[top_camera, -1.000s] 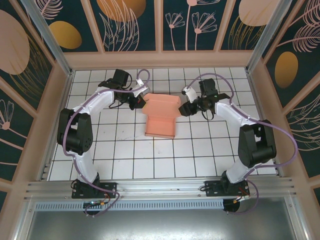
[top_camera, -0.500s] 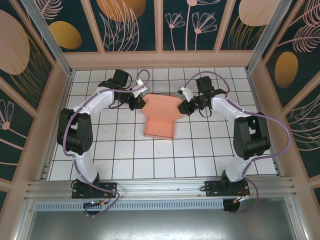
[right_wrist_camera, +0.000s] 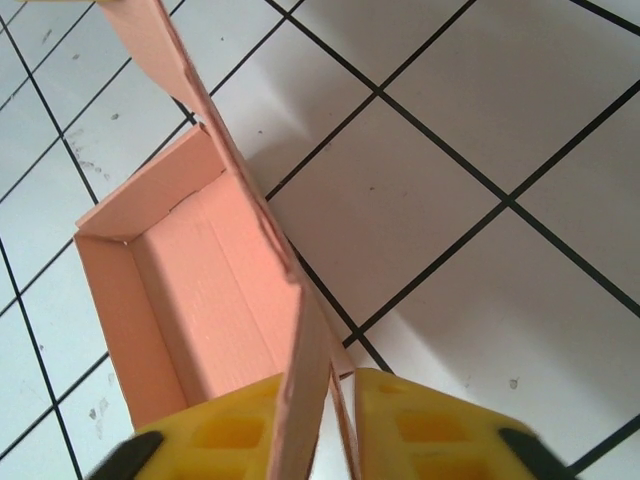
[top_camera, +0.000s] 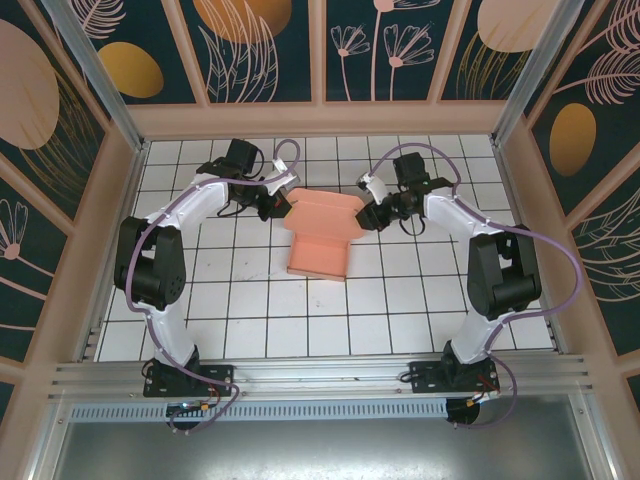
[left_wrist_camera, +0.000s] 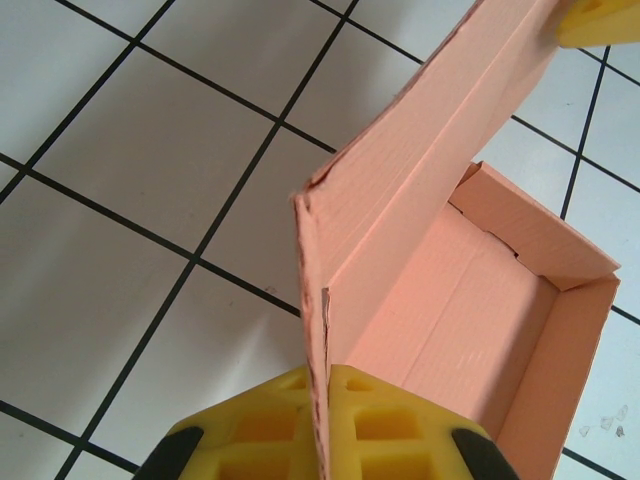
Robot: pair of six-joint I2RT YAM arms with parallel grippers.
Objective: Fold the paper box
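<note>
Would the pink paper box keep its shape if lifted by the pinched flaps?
Probably light: the paper box is thin card, open-topped. Its flaps, pinched by the left gripper and right gripper, would likely hinge at their creases rather than carry it stiffly.

Paper box (top_camera: 320, 240) plain salmon-pink. Table (top_camera: 250, 320) white tiles, black grid lines. Arms (top_camera: 190, 215) white, black joints; cables (top_camera: 560, 260) purple. Pads (left_wrist_camera: 390, 425) yellow on left gripper (left_wrist_camera: 322, 388) and right gripper (right_wrist_camera: 332, 400). Walls (top_camera: 270, 50) along top of frame dark teal, peach-orange leaf pattern.

Finish: salmon-pink cardboard paper box (top_camera: 320, 245) matt, faintly ribbed, rough-edged; white tiled desk (top_camera: 250, 310) smooth, slight sheen; yellow gripper pads (left_wrist_camera: 260, 422) matt plastic.
</note>
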